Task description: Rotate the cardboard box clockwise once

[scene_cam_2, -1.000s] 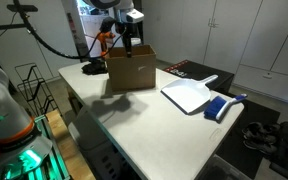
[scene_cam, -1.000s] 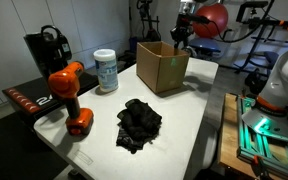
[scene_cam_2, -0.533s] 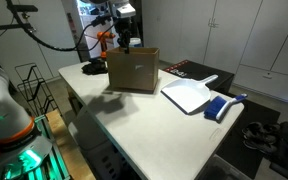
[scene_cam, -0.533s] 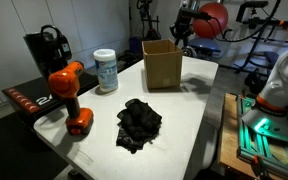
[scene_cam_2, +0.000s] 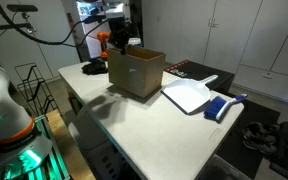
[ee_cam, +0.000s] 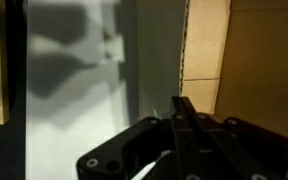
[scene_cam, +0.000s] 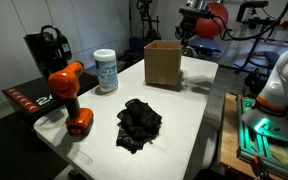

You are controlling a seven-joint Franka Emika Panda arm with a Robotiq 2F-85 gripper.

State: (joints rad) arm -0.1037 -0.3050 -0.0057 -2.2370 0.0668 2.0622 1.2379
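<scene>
Near the cardboard box point(scene_cam: 162, 64), the gripper point(scene_cam: 187, 39).

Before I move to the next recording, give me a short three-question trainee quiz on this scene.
1. True or false: the cardboard box lies tipped on its side.
2. Which thing stands nearest the white canister? A. the orange drill B. the dustpan C. the blue brush
3. Fill in: the crumpled cloth on the table in front of the box is ___ in colour.

Key: 1 false, it stands upright with its open top up. 2 A. 3 black.
</scene>
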